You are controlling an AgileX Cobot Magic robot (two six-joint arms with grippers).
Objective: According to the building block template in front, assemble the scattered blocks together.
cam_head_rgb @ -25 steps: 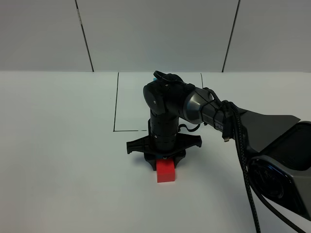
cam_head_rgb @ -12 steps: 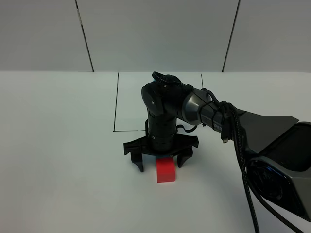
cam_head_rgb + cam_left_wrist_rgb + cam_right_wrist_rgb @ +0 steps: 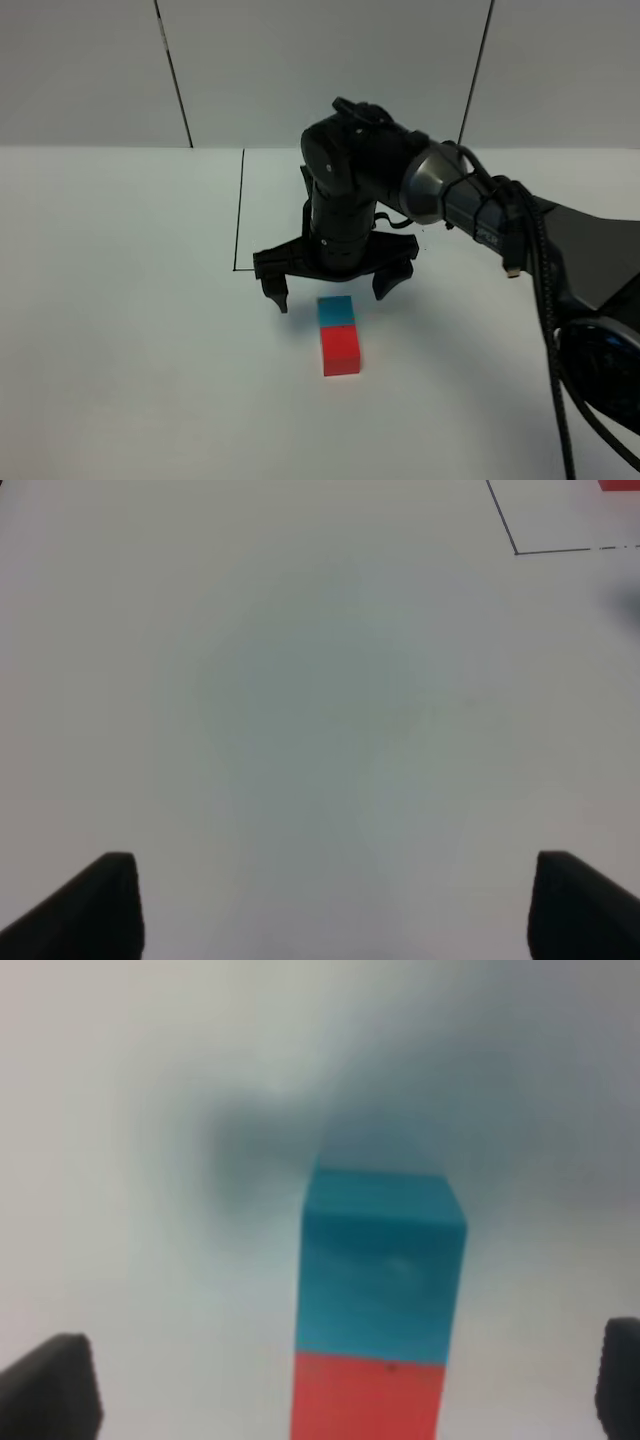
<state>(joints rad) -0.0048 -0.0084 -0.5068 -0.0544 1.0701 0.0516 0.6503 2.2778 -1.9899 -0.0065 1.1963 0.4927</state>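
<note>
Two cubes: I see the cyan cube (image 3: 336, 311) and the red cube (image 3: 341, 351) touching face to face on the table (image 3: 120, 330), cyan toward the far edge, red toward the near edge, roughly midway between the left and right edges.
Right gripper (image 3: 334, 290): I read its jaws as spread wide and holding nothing, hanging above the cyan cube with one fingertip to each side of the pair.
Right wrist view: blurred, but it gives me the cyan cube (image 3: 383, 1260) joined to the red cube (image 3: 368, 1398) in one column, with dark fingertips (image 3: 50, 1390) well apart at both sides.
Left gripper (image 3: 330, 900): I only get it in its own wrist view; jaws are wide apart, empty, over bare table (image 3: 300, 710).
Black outline (image 3: 238, 215): the high camera shows one side and a corner, on the far side of the pair; the arm covers the rest.
Left wrist extra: a corner of the black outline (image 3: 516, 551) and a red sliver (image 3: 620, 484) at the picture's edge, which I cannot identify.
Template: I cannot make it out from the high camera.
</note>
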